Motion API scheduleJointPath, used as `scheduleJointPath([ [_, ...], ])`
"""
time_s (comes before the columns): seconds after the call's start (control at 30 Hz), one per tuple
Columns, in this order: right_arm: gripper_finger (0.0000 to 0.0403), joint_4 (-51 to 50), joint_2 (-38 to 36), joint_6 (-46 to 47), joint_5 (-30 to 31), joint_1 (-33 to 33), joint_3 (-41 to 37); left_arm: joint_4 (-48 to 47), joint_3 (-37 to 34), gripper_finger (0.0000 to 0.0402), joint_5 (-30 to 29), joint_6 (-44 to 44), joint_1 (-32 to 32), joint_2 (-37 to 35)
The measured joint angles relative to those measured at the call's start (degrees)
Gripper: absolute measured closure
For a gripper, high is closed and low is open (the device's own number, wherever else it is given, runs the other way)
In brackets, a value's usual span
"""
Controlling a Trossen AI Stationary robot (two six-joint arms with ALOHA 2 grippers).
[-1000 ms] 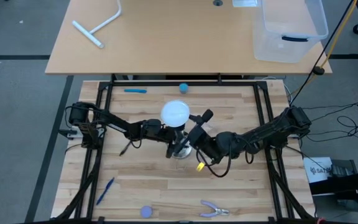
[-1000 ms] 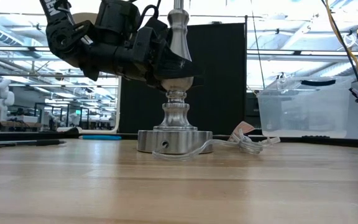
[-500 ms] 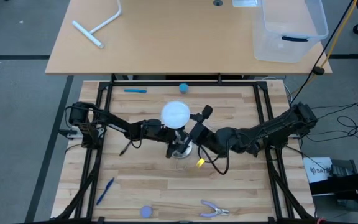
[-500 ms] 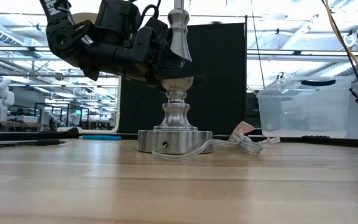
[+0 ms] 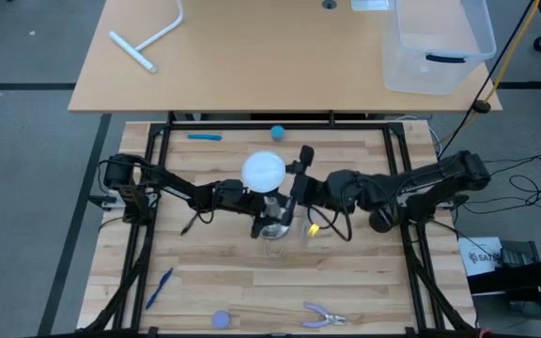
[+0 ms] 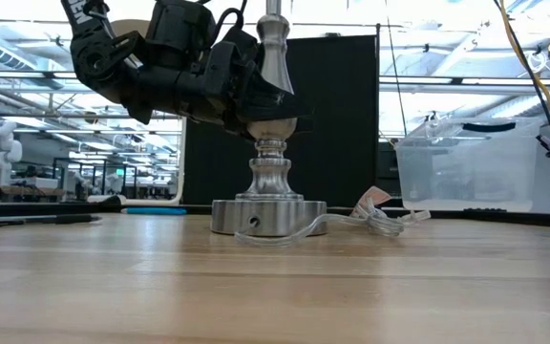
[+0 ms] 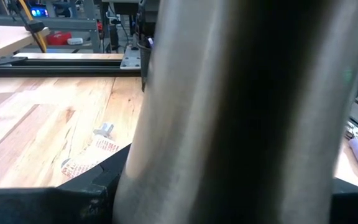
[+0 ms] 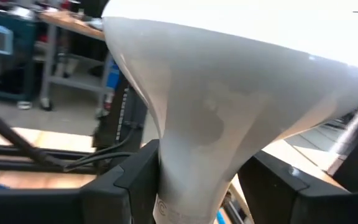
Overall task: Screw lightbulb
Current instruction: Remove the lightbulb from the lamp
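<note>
The white lightbulb (image 5: 264, 171) sits globe up on top of the silver stand (image 6: 268, 212), whose round base rests on the wooden table. In the right wrist view its globe tapers down to the neck (image 8: 194, 162). My left gripper (image 6: 273, 113) reaches in from the table's left and is shut on the stand's stem. My right gripper (image 5: 286, 184) comes level from the table's right. It is open, with a dark finger (image 8: 123, 183) on one side of the bulb's neck and the other finger (image 8: 278, 183) on the opposite side. The low view cuts off the bulb. My left gripper pinches the stand's stem at its bulge (image 6: 277, 126), between the two fingers (image 7: 55, 202). They come nearly level from the table's left, across the upright stem. The stand stays upright with its base on the table. My right gripper: one finger lies close against the neck and a gap shows beside the other, so I cannot tell whether it touches.
A clear cable (image 6: 361, 222) trails from the stand's base. A blue ball (image 5: 277, 132) and a blue pen (image 5: 205, 137) lie near the far edge. Another pen (image 5: 158, 286), a purple disc (image 5: 220, 319) and pliers (image 5: 325, 316) lie near the front edge.
My right gripper has turned sideways around the bulb's neck, almost in place. It is level and still stands at the bulb's neck. The bulb, the stand and my left gripper have kept still.
</note>
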Motion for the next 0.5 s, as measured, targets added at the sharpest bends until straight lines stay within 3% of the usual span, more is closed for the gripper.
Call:
scheduleJointPath([
  [0.5, 0.021, -6.5, -3.0, 3.7, -29.7, -9.4, 0.0, -0.2, 0.0, 0.0144, 0.0, 0.1, 0.0, 0.0],
])
